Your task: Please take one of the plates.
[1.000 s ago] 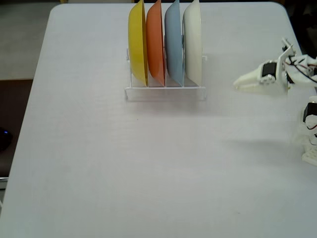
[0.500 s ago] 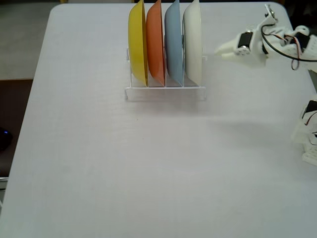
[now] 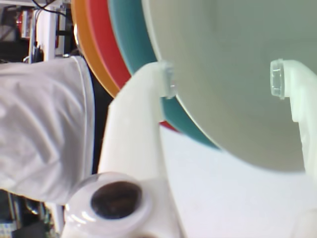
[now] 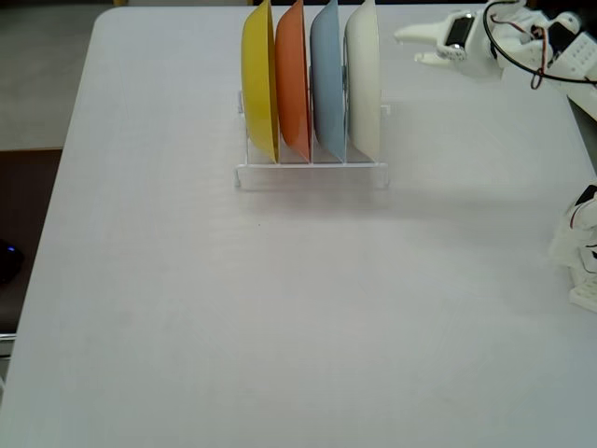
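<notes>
The cream-white plate (image 4: 364, 79) stands on edge in the rightmost slot of a clear rack (image 4: 312, 174) in the fixed view. Beside it stand a light blue plate (image 4: 327, 84), an orange plate (image 4: 292, 79) and a yellow plate (image 4: 259, 79). My gripper (image 4: 408, 45) hovers just right of the cream plate's upper rim, apart from it. In the wrist view the cream plate's face (image 3: 237, 114) fills the background behind my gripper (image 3: 222, 79), whose white fingers (image 3: 143, 109) are spread wide and open with nothing between them.
The white table (image 4: 280, 327) spreads in front of the rack. The arm's base (image 4: 583, 252) sits at the right edge. A dark floor lies beyond the left edge. In the wrist view, white fabric (image 3: 44, 129) shows at the left.
The gripper has risen from the right side of the table and swung toward the far edge and left, closing in on the cream plate's upper rim. The plates have not moved.
</notes>
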Motion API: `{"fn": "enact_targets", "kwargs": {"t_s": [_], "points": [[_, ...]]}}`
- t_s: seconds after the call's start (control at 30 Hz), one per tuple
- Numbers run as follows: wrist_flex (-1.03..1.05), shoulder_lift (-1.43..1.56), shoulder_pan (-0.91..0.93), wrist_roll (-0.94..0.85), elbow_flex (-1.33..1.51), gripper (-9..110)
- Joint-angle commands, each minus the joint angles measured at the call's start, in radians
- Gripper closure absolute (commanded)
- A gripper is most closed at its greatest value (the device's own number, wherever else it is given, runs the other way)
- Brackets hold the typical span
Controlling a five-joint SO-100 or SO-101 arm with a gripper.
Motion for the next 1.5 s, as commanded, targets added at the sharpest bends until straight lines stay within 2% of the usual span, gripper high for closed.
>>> {"fn": "enact_targets", "kwargs": {"t_s": [0.0,1.17,1.3,1.47], "points": [[0.003,-0.051,0.011,-0.017,-0.132,72],[-0.011,-0.41,-0.031,-0.044,-0.485,77],[-0.015,-0.42,-0.035,-0.046,-0.494,82],[-0.015,-0.413,-0.041,-0.051,-0.495,98]]}}
